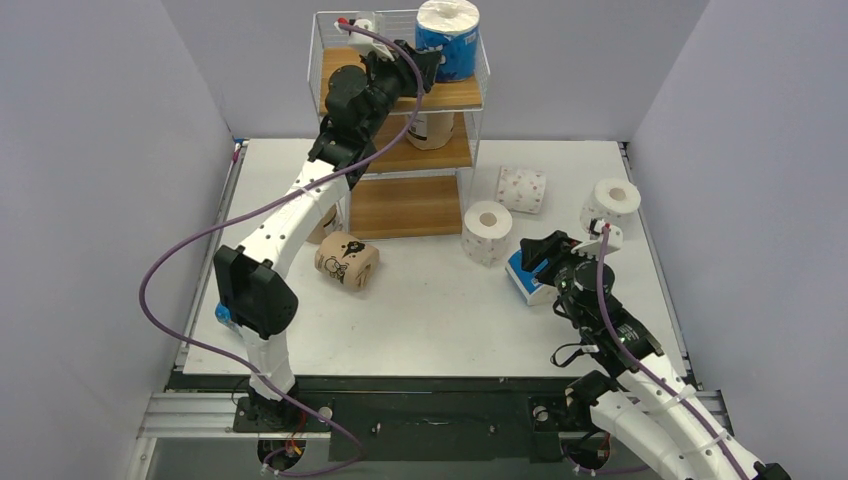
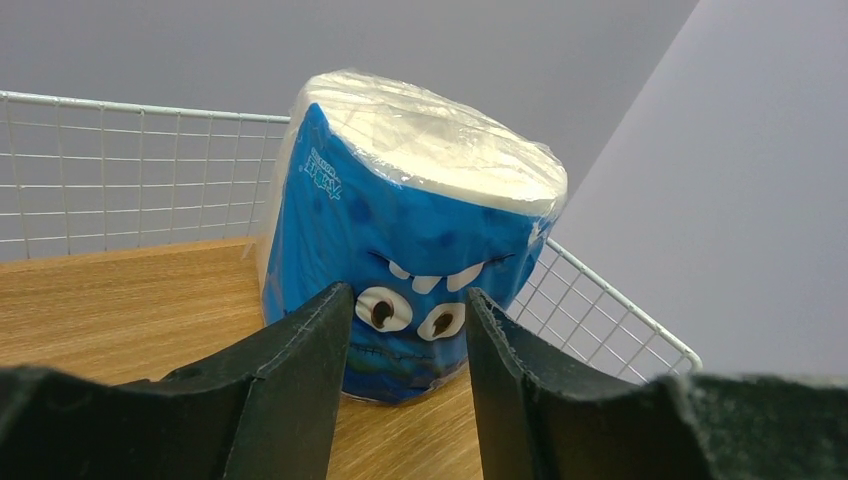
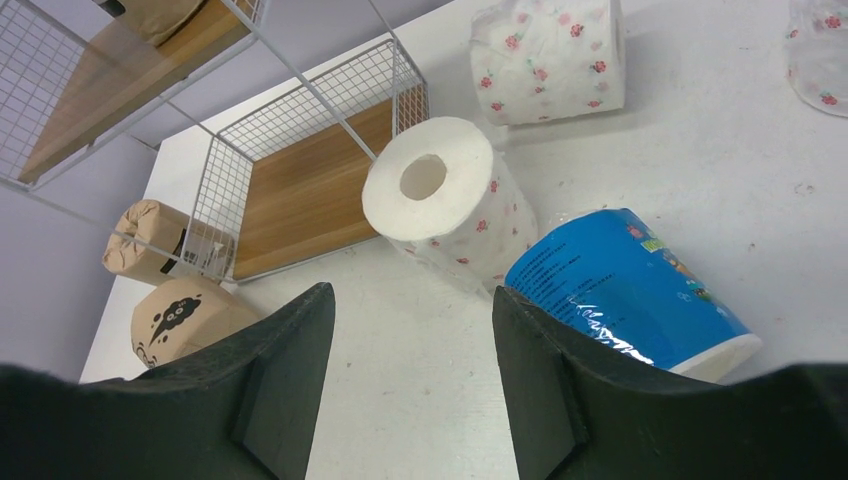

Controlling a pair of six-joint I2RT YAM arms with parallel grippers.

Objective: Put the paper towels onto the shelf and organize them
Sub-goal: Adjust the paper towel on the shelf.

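A blue-wrapped paper towel roll (image 2: 410, 230) (image 1: 446, 38) stands upright at the right end of the shelf's (image 1: 400, 205) top board. My left gripper (image 2: 410, 310) (image 1: 428, 72) is open just in front of it, and the roll sits beyond the fingertips, untouched. Another blue roll (image 3: 630, 285) (image 1: 525, 280) lies on the table, right beside my open right gripper (image 3: 412, 310) (image 1: 540, 252), which holds nothing. Three white flowered rolls (image 1: 487, 232) (image 1: 522, 189) (image 1: 610, 203) rest on the table to the right of the shelf. A tan roll (image 1: 347, 260) lies in front of the shelf.
A second tan roll (image 3: 145, 240) sits by the shelf's left foot, partly hidden behind my left arm. A roll with dark print (image 1: 430, 130) stands on the middle board. White wire rails (image 2: 130, 180) fence the top board. Grey walls enclose the table.
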